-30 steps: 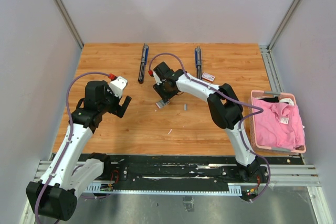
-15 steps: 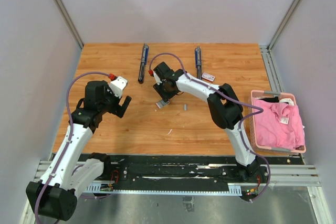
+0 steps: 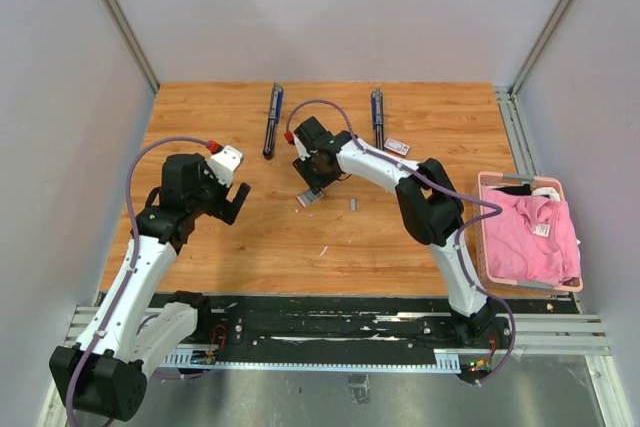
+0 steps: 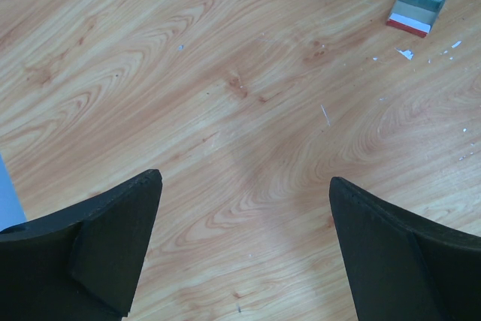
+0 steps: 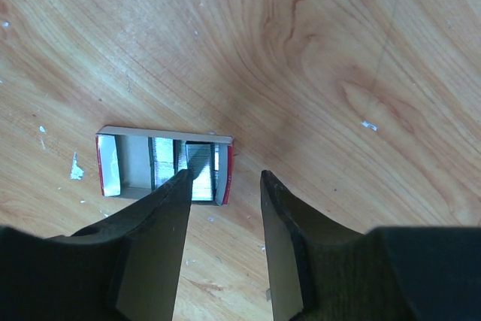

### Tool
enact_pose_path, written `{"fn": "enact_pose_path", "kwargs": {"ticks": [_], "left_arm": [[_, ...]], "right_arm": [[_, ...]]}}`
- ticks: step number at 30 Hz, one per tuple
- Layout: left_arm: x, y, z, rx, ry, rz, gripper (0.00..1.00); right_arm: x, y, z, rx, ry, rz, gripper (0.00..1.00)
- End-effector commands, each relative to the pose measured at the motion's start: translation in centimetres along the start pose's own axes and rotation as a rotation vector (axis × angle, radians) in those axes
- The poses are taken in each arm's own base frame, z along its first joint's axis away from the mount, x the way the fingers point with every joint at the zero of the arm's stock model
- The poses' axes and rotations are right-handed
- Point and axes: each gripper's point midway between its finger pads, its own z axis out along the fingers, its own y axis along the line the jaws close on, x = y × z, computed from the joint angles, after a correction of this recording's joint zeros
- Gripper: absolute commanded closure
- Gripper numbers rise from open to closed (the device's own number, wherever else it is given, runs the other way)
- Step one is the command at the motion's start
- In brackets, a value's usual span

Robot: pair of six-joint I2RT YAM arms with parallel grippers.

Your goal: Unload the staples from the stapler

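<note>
Barely moved: right tool (image 5: pixel 225 178) part-open, empty, staples (image 5: pixel 201 165) just beyond fingertips (image 5: pixel 176 195); left tool (image 4: pixel 244 178) wide open.

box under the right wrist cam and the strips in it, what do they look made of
The box looks like thin cardboard: matte pale inside, red printed edges, folded flaps. The strips look like metal, likely steel: silvery-grey, finely ribbed, dully shiny.

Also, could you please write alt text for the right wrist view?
A small open box holding silvery staples lies on the wooden table. The right gripper hovers above it, jaws parted and empty, one fingertip overlapping the box's near edge.
</note>
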Motion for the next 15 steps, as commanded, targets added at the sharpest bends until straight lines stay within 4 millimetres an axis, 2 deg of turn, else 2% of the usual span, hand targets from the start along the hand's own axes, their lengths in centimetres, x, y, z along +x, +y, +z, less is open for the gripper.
{"fn": "enact_pose_path", "kwargs": {"ticks": [1,15], "left_arm": [[-0.48,0.26,-0.04,-0.01,-0.026,0.008,0.02],[-0.49,0.27,-0.04,-0.01,-0.027,0.008,0.02]], "right_arm": [[-1.57,-0.98,-1.35,-0.008,-0.045,0.045,0.57],[-1.55,-0.59,-1.25,-0.097,-0.055,0.098,0.56]]}}
